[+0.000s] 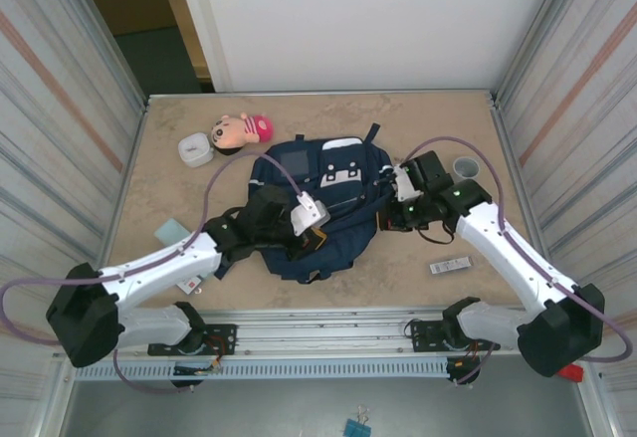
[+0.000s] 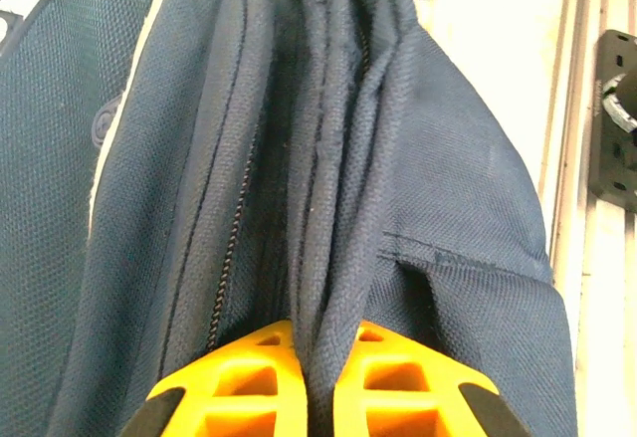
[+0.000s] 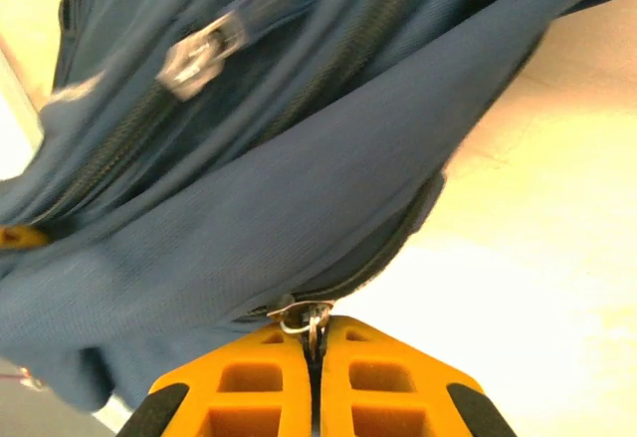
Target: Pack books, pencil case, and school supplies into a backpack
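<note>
1. Noted right gripper [image 3: 317,382] with fingers pressed together, pinching the metal zipper pull [image 3: 304,320] at the edge of the backpack [image 3: 249,188]. Cannot tell how far that zipper is open.
2. Noted left gripper [image 2: 328,382] clamped on a raised fold of the navy fabric, with a seam and a zipper line running up away from the fingers.
3. From above: found backpack [image 1: 318,208] lying flat mid-table, left gripper [image 1: 304,220] on its lower middle, right gripper [image 1: 395,208] at its right edge.
4. Counted outside the bag: teal pad [image 1: 171,230] left of it, white-and-black bar [image 1: 450,266] to the right near the front, card pack [image 1: 189,284] partly under the left arm.
5. Also on the table [image 1: 398,123], apart from the bag: grey cup [image 1: 466,167], white box [image 1: 196,149], doll [image 1: 245,128].
6. Cannot tell whether anything is inside the bag already.
7. Judged early: one side held, zipper being worked, no loose item in either gripper. Left to do: load the three supplies, then close up.
</note>
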Available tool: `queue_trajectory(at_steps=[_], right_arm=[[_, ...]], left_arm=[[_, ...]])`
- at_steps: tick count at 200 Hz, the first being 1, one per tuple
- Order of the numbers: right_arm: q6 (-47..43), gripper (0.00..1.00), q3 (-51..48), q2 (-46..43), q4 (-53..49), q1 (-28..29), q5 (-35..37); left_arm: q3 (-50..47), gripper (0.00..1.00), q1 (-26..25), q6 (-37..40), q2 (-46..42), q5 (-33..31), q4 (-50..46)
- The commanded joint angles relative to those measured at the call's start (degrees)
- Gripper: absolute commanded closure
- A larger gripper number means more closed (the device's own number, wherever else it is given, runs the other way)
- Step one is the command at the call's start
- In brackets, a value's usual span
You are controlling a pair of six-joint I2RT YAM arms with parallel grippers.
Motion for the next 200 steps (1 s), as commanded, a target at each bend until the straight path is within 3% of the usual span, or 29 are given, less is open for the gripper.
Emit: queue_trajectory(at_steps=[1, 63, 101, 122, 131, 150, 161, 176, 200], right_arm=[[-1.9, 1.00, -1.9, 1.7, 5.6, -7.1, -0.3], [4.7, 1.00, -2.4, 16.1, 25.2, -18.5, -5.0], [5.5, 1.00, 1.7, 23.3, 29.4, -19.4, -5.6], [3.9, 1.00, 2.0, 22.5, 29.7, -19.4, -8.9], [2.4, 1.00, 1.6, 20.9, 29.8, -19.0, -11.8], [-1.4, 1.00, 1.9, 16.9, 25.7, -16.6, -14.8], [-3.4, 1.00, 2.4, 14.4, 22.0, -14.5, -14.6], [-4.6, 1.00, 2.3, 10.8, 18.4, -12.0, -14.2], [-5.2, 1.00, 3.0, 6.8, 13.3, -9.4, -13.9]], left_arm=[[-1.9, 1.00, 0.3, 6.1, -7.5, 7.5, -2.5], [-1.7, 1.00, 0.7, 13.1, -16.7, 10.0, -5.8], [-0.3, 1.00, 0.7, 16.3, -16.1, 10.7, -6.8], [0.4, 1.00, 0.7, 15.9, -14.1, 5.7, -6.5], [0.7, 0.90, 0.7, 14.8, -12.8, 2.2, -6.1], [2.4, 0.54, 0.7, 12.8, -9.9, -1.7, -5.8], [4.3, 0.38, 0.7, 9.4, -8.0, -5.4, -5.4], [8.2, 0.28, -0.3, 5.5, -5.1, -9.8, -6.7], [14.0, 0.22, -4.9, 6.8, -0.4, -15.2, -8.0]])
